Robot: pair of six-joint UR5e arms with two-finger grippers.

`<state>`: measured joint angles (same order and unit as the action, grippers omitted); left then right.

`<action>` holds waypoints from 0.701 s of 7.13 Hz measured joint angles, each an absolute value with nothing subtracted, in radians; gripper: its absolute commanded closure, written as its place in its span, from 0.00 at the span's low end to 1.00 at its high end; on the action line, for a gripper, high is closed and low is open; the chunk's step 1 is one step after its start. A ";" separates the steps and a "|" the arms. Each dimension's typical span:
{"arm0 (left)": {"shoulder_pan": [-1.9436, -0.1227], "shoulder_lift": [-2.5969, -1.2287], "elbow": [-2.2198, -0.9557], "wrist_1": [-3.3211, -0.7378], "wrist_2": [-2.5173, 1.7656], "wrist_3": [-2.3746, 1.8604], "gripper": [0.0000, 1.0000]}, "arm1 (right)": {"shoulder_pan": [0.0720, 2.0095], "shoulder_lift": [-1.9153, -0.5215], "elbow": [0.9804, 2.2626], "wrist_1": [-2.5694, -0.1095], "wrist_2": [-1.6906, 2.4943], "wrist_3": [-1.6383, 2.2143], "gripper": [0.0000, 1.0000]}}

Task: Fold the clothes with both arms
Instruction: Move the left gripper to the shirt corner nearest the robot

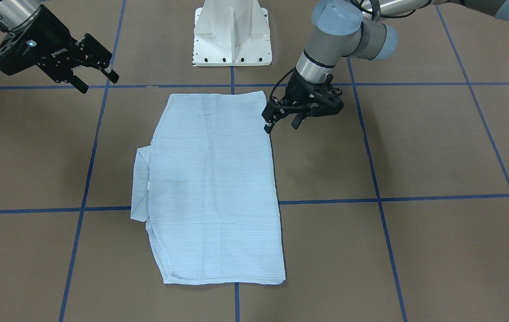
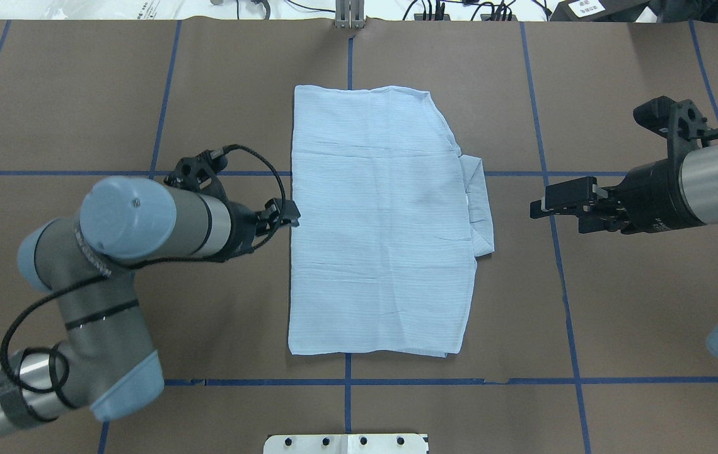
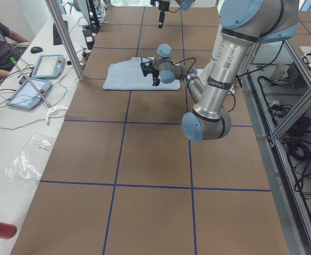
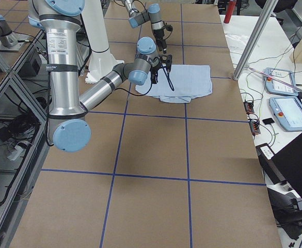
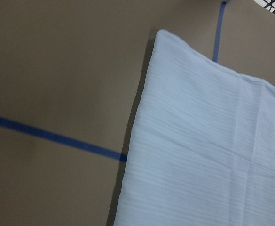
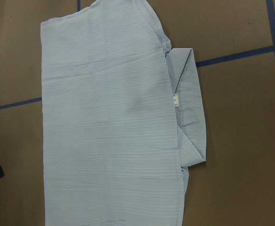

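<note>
The pale light-blue shirt (image 1: pixel 218 188) lies flat on the brown table, folded into a long rectangle (image 2: pixel 377 221). A folded part (image 2: pixel 480 202) sticks out from its long edge on my right side. My left gripper (image 2: pixel 288 217) is open and empty, low beside the shirt's long edge on my left side (image 1: pixel 282 125), close to the cloth. My right gripper (image 2: pixel 544 205) is open and empty, raised and well apart from the shirt (image 1: pixel 95 77). The left wrist view shows only a shirt corner (image 5: pixel 198 155). The right wrist view shows the shirt (image 6: pixel 109 122) from above.
The brown table (image 2: pixel 144 94) carries a grid of blue tape lines (image 2: pixel 81 173). The white pedestal base (image 1: pixel 232 36) stands at the near edge behind the shirt. Tablets and cables (image 3: pixel 43 66) lie on a side bench where an operator sits.
</note>
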<state>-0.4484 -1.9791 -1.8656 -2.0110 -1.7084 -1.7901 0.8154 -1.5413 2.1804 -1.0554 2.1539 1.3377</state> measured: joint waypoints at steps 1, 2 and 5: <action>-0.365 -1.952 -1.897 -2.011 -1.657 -1.881 0.01 | 0.815 -1.542 2.181 -1.055 2.151 1.338 0.00; -0.296 -1.941 -1.907 -2.010 -1.619 -1.952 0.02 | 0.815 -1.542 2.180 -1.055 2.145 1.338 0.00; -0.189 -1.944 -1.877 -1.999 -1.596 -2.036 0.07 | 0.813 -1.538 2.177 -1.055 2.136 1.338 0.00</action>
<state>-0.1890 -1.9436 -1.8772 -1.9994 -1.5958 -2.0357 0.8134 -1.5383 2.1774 -1.0554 2.1359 1.3376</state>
